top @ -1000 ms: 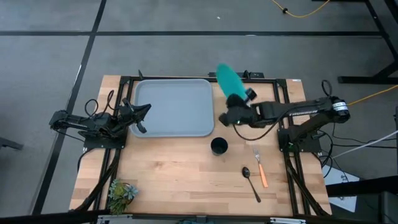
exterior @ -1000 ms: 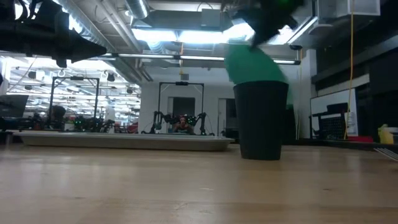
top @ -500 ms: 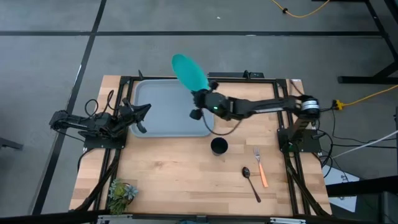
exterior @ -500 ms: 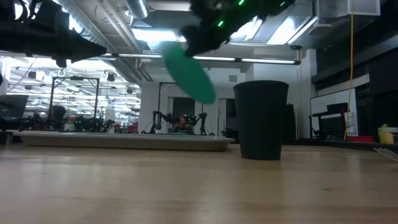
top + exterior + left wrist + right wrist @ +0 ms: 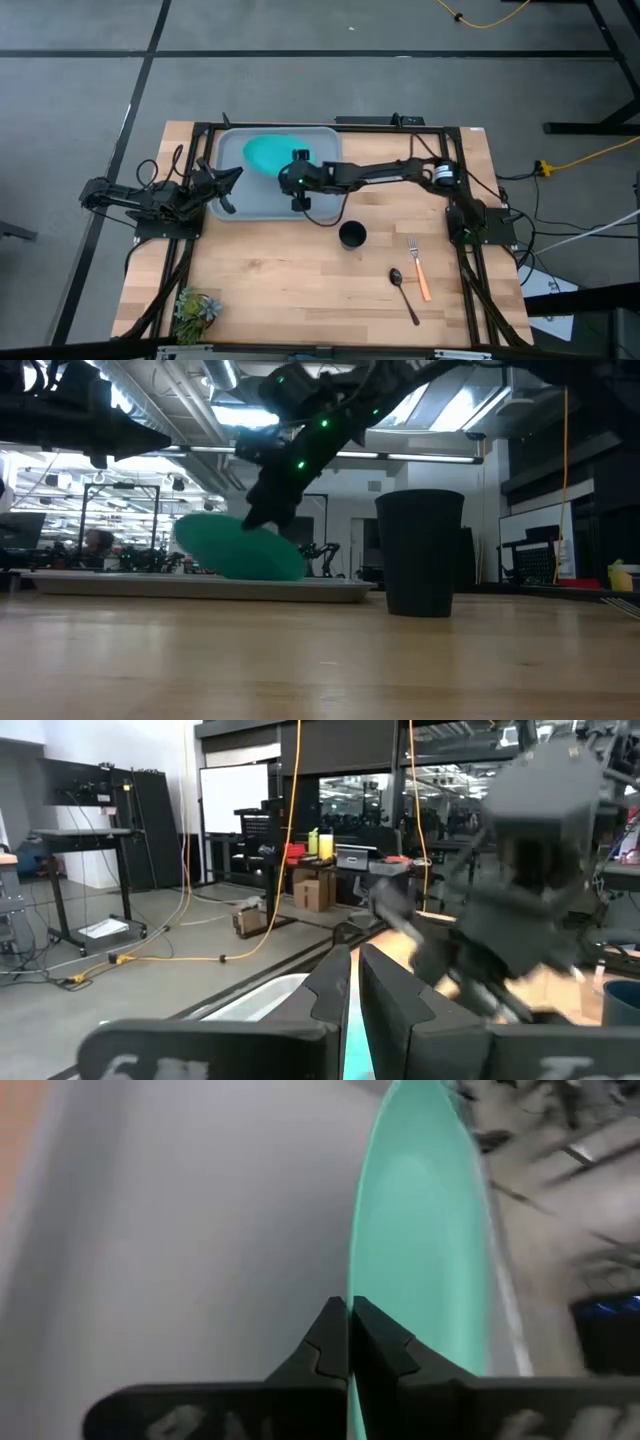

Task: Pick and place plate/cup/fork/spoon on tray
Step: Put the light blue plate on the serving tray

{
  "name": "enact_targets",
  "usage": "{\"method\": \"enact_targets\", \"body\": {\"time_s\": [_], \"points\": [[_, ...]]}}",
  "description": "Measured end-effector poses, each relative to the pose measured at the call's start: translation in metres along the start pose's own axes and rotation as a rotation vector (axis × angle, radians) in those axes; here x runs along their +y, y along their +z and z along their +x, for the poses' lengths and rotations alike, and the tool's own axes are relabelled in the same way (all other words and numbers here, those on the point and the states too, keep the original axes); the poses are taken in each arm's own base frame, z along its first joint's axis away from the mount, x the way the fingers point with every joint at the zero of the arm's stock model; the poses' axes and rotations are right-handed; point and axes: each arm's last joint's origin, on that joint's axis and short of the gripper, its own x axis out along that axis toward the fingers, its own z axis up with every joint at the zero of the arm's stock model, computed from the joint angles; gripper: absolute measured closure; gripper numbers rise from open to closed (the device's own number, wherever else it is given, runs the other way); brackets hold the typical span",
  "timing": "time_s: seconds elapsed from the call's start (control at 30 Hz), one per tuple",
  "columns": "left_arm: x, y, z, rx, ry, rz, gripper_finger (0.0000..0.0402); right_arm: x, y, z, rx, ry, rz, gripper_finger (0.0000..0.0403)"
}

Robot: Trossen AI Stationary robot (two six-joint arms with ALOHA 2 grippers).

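The right hand [image 5: 296, 177] is clamped tight on the rim of the round flat teal plate [image 5: 268, 154], fingers pinched nearly together. A second ago that plate was up in the air off the tray's corner; now it's swung down over the big grey-blue rectangular tray [image 5: 322, 200], tilted, its low edge about touching, so release looks close. The small dark cylindrical cup [image 5: 352, 235], orange-handled fork [image 5: 417, 266] and slim dark spoon [image 5: 402, 290] wait on the wooden bench [image 5: 280, 285]. The left hand [image 5: 222, 190] idles at the tray's edge, fingers close together.

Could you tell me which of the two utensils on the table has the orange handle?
The fork, lying nearer the table's right edge. The spoon beside it is dark all over.
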Motion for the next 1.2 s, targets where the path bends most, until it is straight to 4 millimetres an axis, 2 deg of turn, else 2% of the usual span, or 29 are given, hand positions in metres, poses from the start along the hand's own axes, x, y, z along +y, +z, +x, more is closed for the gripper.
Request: {"method": "enact_targets", "body": {"time_s": [0.1, 0.4, 0.67, 1.2], "points": [[0.000, 0.000, 0.000, 0.000, 0.000, 0.000, 0.0382, 0.014, 0.000, 0.007, 0.000, 0.046, -0.021, 0.0401], [0.000, 0.000, 0.000, -0.001, -0.003, -0.002, 0.0382, 0.035, -0.001, 0.002, 0.062, 0.092, 0.014, 0.0364], [0.000, 0.000, 0.000, -0.001, -0.004, -0.003, 0.0382, 0.035, -0.009, 0.001, 0.152, 0.074, 0.086, 0.0359], [0.000, 0.000, 0.000, 0.000, -0.003, -0.003, 0.0382, 0.036, -0.009, 0.001, 0.153, 0.053, 0.069, 0.0357]]}}
